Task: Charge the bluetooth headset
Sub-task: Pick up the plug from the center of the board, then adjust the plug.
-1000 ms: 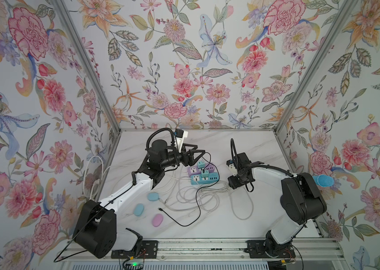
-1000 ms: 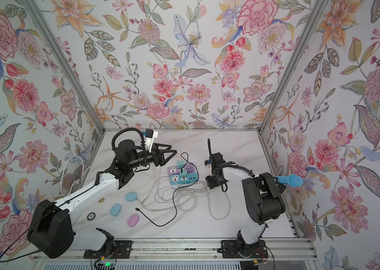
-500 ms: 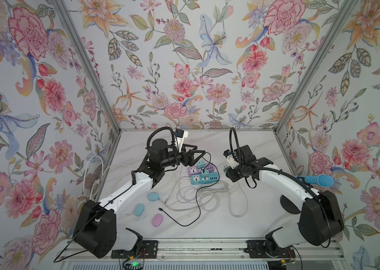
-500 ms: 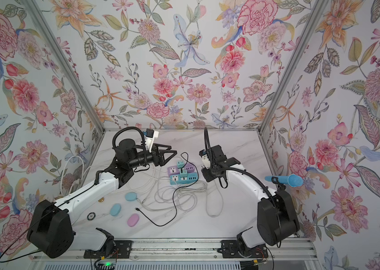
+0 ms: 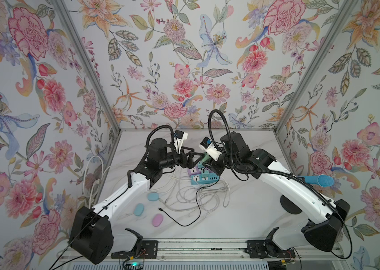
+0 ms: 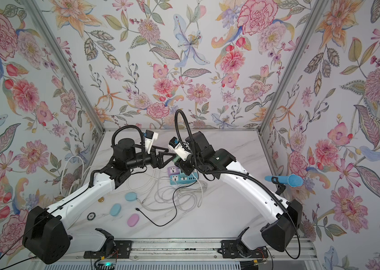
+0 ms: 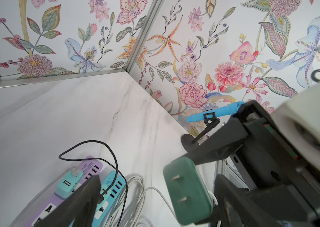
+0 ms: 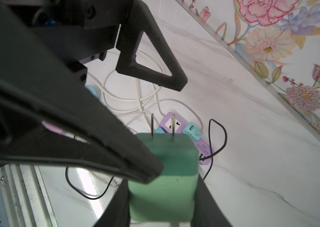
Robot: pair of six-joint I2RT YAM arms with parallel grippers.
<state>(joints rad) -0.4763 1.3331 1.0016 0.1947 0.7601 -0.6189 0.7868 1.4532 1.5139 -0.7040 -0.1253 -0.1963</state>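
Observation:
My right gripper [image 5: 208, 161] is shut on a green two-prong charger plug [image 5: 207, 157], held in the air above the power strips. In the right wrist view the plug [image 8: 165, 173] sits between my fingers, prongs pointing away. My left gripper [image 5: 196, 157] is open, and in its wrist view the plug [image 7: 186, 190] hangs between its spread fingers [image 7: 84, 198]. I cannot tell whether they touch it. Three small oval headset cases lie on the table to the front left: blue [image 5: 153, 196], blue [image 5: 139, 209] and pink [image 5: 157, 220].
A purple power strip [image 5: 193, 171] and a teal one [image 5: 204, 180] lie side by side under both grippers. Tangled white cables [image 5: 196, 195] and a black cable [image 5: 184, 224] spread in front of them. A blue microphone [image 5: 319, 180] on a stand stands at the right wall.
The right arm has lifted off the table and swung left, carrying the green plug up to the left gripper. The left gripper has opened wider and otherwise stayed in place.

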